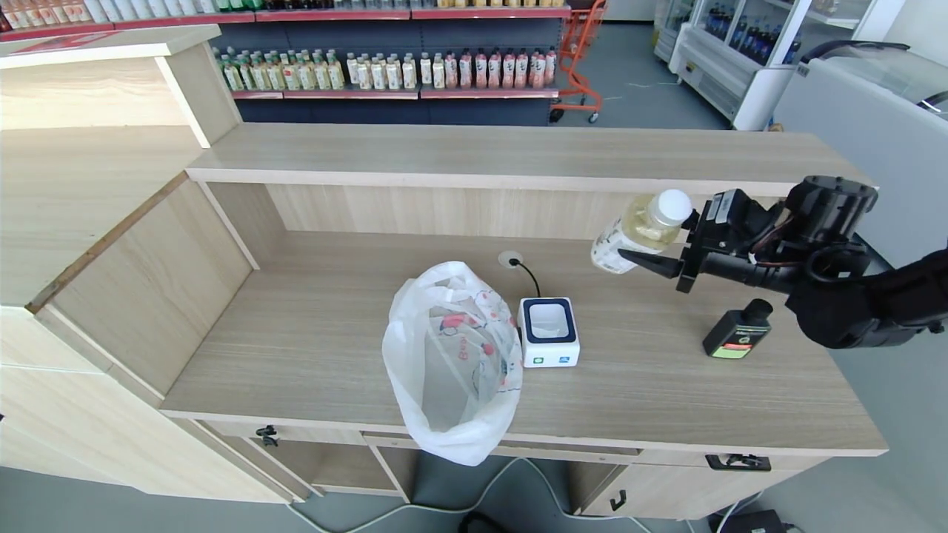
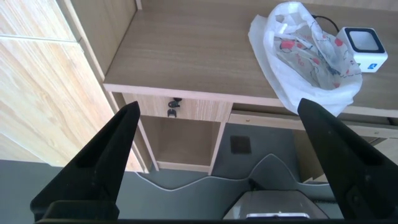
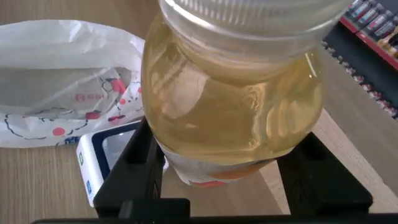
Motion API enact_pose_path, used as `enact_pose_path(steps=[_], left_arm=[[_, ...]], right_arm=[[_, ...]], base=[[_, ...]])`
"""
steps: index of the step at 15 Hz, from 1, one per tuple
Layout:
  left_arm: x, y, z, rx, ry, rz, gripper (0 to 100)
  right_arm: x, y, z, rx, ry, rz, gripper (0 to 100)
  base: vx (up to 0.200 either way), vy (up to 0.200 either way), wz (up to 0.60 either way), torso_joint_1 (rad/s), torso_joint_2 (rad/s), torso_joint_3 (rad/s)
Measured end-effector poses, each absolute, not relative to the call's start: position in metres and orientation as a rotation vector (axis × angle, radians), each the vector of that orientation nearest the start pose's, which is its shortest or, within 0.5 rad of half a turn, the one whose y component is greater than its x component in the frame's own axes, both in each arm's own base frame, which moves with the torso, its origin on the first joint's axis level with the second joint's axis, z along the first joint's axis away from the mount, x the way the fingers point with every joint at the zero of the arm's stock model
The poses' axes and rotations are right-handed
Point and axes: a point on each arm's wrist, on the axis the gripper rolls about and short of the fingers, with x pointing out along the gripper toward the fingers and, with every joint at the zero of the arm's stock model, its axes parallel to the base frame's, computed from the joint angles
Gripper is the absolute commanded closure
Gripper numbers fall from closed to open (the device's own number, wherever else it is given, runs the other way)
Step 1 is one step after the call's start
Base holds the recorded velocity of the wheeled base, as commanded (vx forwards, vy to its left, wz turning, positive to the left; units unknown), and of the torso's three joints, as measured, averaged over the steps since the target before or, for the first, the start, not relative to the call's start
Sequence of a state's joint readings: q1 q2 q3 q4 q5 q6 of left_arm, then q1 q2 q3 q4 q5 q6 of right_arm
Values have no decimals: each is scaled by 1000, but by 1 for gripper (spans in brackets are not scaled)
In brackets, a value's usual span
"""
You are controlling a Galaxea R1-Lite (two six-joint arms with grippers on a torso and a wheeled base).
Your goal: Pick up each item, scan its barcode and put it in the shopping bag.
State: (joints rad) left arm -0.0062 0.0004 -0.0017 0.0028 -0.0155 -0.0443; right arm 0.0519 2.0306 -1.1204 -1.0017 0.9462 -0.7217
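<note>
The jaws of your right gripper [image 1: 626, 237] pinch the bottle [image 1: 641, 225] of pale yellow drink, one on each side of its body; in the right wrist view they show as dark bars on both sides of the bottle [image 3: 233, 106], just above its label. You hold the bottle off the worktop [image 1: 311, 333], tilted, with its white cap [image 1: 672, 206] up toward the wrist and its labelled base pointing down toward the middle of the worktop. It hangs over the back right part of the worktop, well apart from the scanner [image 1: 549, 332] and farther back than it. The jaws of your left gripper [image 2: 219, 107] are spread wide with nothing between them, and they are held high in front of the worktop's front edge, off to the left of the shopping bag [image 2: 311, 50]. The shopping bag [image 1: 452, 363] is white with red print; it stands with its mouth open near the worktop's front edge, and its bottom sags over that edge. The white scanner sits just beside the bag on its right, with its window facing up and a black cable [image 1: 529, 275] running from it to a hole at the back of the worktop. A small dark bottle [image 1: 737, 331] with a black cap stands on the worktop near its right end, below your right arm. Beyond the counter, a shelf [image 1: 385, 70] carries rows of drink bottles.
</note>
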Motion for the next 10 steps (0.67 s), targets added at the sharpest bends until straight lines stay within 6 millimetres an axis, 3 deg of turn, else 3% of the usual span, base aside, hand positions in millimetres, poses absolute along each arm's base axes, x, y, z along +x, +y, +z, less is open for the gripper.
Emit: enact_pose_path(steps=[5, 10], left_arm=[[-23, 0, 76, -44, 2, -22, 0], [-23, 0, 76, -44, 2, -22, 0]], right_arm=[[407, 62, 148, -738, -461, 982, 100], [414, 71, 132, -779, -474, 998, 100]], base=[[0, 0, 0, 0, 0, 0], [0, 0, 0, 0, 0, 0]])
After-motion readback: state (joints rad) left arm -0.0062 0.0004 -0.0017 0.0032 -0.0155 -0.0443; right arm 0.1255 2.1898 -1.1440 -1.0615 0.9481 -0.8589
